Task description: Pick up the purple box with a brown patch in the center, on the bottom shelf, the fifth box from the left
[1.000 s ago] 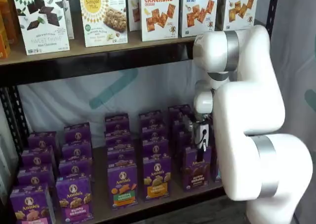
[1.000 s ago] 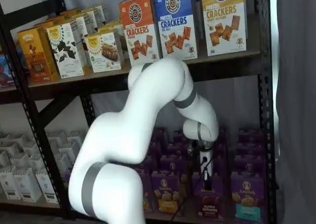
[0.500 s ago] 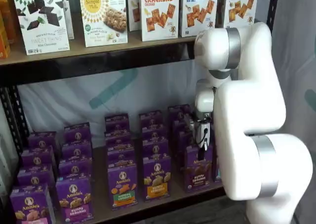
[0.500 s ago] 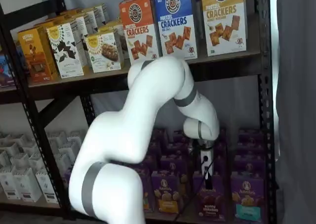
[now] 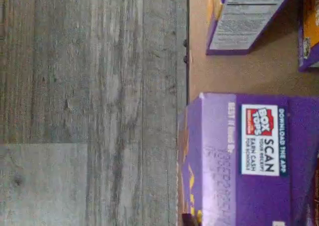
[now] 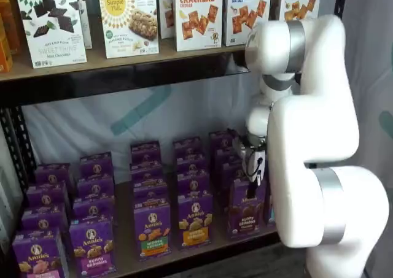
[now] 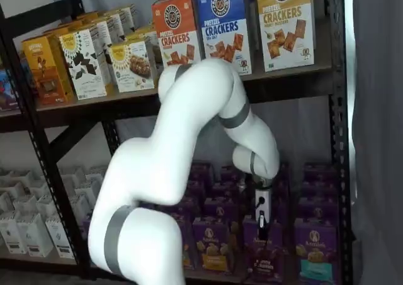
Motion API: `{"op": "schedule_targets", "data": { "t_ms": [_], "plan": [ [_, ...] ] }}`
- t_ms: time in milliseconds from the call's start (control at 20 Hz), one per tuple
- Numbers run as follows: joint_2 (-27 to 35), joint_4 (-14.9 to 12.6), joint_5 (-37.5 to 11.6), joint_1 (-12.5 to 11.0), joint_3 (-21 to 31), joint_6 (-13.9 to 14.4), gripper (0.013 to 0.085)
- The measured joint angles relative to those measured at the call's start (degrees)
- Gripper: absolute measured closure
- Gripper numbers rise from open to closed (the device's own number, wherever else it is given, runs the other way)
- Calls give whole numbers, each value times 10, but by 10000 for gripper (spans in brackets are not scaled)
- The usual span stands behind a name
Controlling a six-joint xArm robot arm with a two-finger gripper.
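Observation:
The purple box [image 6: 245,212] with the brown patch stands at the front of its row on the bottom shelf [image 6: 124,229], seen in both shelf views. My gripper [image 6: 252,187] comes down onto its top edge and is shut on the purple box [image 7: 265,255]. Its black fingers [image 7: 261,222] show only side-on, below the white wrist. In the wrist view the box's purple top [image 5: 249,156] with a Box Tops label fills one corner, close under the camera, beside the tan shelf board [image 5: 239,71].
Rows of similar purple boxes fill the shelf, with an orange-yellow patch one [image 6: 195,220] to the left and a teal patch one [image 7: 313,260] to the right. Cracker boxes [image 6: 198,14] stand on the upper tier. The white arm [image 6: 313,143] hangs before the rack's right side. Grey wood floor [image 5: 89,106] lies below.
The fingers have finished closing on the box. The arm's upper joints have risen, and the box sits slightly higher than a second ago.

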Motion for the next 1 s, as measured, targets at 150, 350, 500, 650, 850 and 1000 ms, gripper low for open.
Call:
{"op": "schedule_targets", "data": {
  "t_ms": [150,350,500,650,850,1000],
  "plan": [
    [-31,17,-35,-3,49,-19,690],
    [-78,18,-58,-3,114,-22,690],
    [-110,18,-67,2,157,-19,690],
    [-144,8,-89,11,206,-2,690],
    [-186,-8,-111,25,266,26,690],
    [-214,-15,-118,34,304,41,690]
  ]
}}
